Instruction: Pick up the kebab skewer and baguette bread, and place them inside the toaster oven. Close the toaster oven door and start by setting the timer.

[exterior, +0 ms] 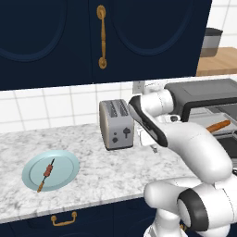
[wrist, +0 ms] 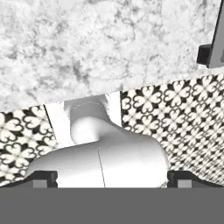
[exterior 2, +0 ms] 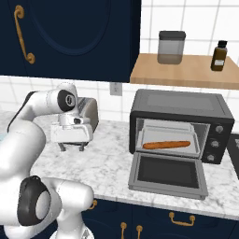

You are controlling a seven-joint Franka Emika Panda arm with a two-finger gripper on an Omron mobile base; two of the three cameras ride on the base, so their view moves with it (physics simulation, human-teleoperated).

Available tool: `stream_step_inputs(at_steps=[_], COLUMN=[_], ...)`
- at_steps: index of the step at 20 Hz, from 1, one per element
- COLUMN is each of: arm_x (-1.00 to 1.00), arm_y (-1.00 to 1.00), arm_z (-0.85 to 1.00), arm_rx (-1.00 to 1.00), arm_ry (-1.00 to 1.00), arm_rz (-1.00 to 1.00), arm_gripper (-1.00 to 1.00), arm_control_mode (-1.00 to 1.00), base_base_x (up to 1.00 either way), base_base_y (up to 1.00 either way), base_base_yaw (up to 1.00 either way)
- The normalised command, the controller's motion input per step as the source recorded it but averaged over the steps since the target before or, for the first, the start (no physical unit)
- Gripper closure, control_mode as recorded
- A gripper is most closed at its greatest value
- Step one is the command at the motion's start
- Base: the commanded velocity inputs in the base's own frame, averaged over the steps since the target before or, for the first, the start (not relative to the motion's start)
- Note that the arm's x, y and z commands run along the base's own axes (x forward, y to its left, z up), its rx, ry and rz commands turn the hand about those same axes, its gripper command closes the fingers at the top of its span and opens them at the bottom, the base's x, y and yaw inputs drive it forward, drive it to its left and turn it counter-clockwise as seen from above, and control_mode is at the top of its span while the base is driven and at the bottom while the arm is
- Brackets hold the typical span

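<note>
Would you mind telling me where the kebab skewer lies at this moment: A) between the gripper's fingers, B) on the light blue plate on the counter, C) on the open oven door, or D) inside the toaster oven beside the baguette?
B: the kebab skewer lies on the light blue plate, left of the silver toaster.

This is a home kitchen: a speckled grey-white marble counter (exterior: 92, 171) runs under white square wall tiles (exterior: 51, 109), with navy cabinet doors (exterior: 60, 37) wearing curved brass handles (exterior: 101, 37) above. On the counter stand a silver two-slot toaster (exterior: 115, 125) and a black boxy toaster oven (exterior 2: 182, 126), while a wooden shelf (exterior 2: 186, 72) carries a grey lidded canister (exterior 2: 171, 46) and a dark bottle (exterior 2: 218, 56).
</note>
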Motion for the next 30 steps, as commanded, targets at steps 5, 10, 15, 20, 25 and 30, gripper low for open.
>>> stream_step_inputs(at_steps=[5,10,15,20,25,30], arm_x=[0.01,0.00,0.00,0.01,0.20,0.37], arm_y=[1.00,1.00,0.96,0.99,0.98,0.86], arm_z=[-0.02,-0.07,-0.19,-0.28,0.00,-0.13], arm_rx=[-0.03,0.09,0.21,0.10,0.00,-0.01], arm_ry=[0.17,0.02,0.00,-0.08,-0.07,-0.10], arm_rz=[0.22,0.03,0.00,-0.01,-0.01,-0.04], arm_gripper=[-1.00,-1.00,-1.00,-1.00,-1.00,-1.00], arm_control_mode=[-1.00,-1.00,-1.00,-1.00,-1.00,-1.00], base_base_x=[0.00,0.00,0.00,0.00,0.00,0.00], base_base_y=[0.00,0.00,0.00,0.00,0.00,0.00], base_base_yaw=[0.00,0.00,0.00,0.00,0.00,0.00])
